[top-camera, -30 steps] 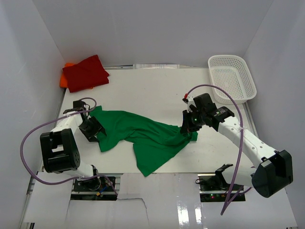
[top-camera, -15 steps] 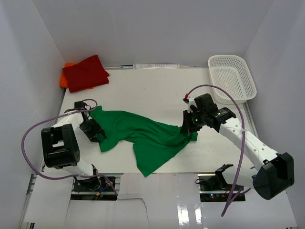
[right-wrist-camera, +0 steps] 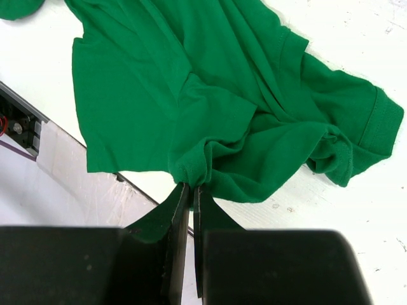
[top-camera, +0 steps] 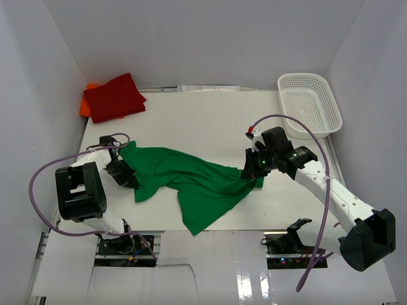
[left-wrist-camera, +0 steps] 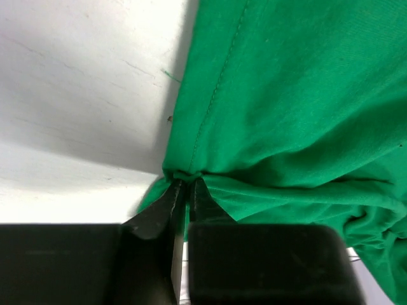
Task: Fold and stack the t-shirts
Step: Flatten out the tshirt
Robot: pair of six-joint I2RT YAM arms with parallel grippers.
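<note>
A bright green t-shirt (top-camera: 191,184) lies crumpled and stretched across the near middle of the white table. My left gripper (top-camera: 130,180) is at its left edge, shut on a small fold of the hem (left-wrist-camera: 186,173). My right gripper (top-camera: 251,173) is at the shirt's right end, shut on a bunched fold (right-wrist-camera: 194,170). A sleeve (right-wrist-camera: 375,127) lies flat beyond that grip. A folded red t-shirt (top-camera: 114,96) rests at the far left corner. An orange t-shirt (top-camera: 84,107) peeks out from under it.
A white mesh basket (top-camera: 304,75) stands at the far right corner. White walls close in the table on three sides. The table's near edge and a dark gap (right-wrist-camera: 19,121) run just below the green cloth.
My left gripper's jaws have closed on the green shirt's left edge. The right arm has shifted slightly, still holding its fold.
</note>
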